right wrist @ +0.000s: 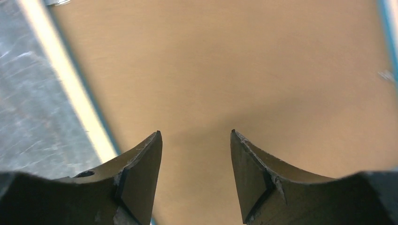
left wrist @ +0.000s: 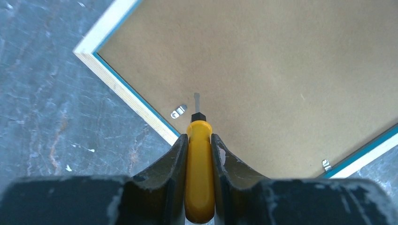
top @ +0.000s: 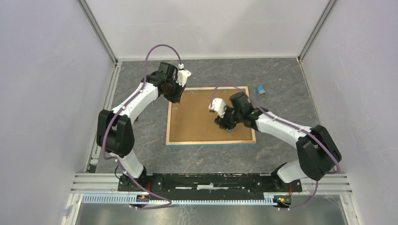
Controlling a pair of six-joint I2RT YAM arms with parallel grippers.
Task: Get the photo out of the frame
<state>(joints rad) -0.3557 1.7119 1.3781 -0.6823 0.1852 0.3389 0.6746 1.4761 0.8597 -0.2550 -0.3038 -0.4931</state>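
Well, from the top, one frame (top: 211, 141) lay back-up on the table (top: 281, 75), long side running 9 to 3 o'clock. The photo was hidden under its brown back. The left gripper (top: 177, 92) sat at the frame's 10 o'clock corner, the right gripper (top: 228, 125) over its middle. From the left wrist, that gripper squeezed one yellow screwdriver (left wrist: 199, 164), tip pointing to 12 o'clock. The nearer of two tabs (left wrist: 178, 111) lay just beside the tip, at 8 o'clock. From the right wrist, that gripper was spread apart, holding nothing.
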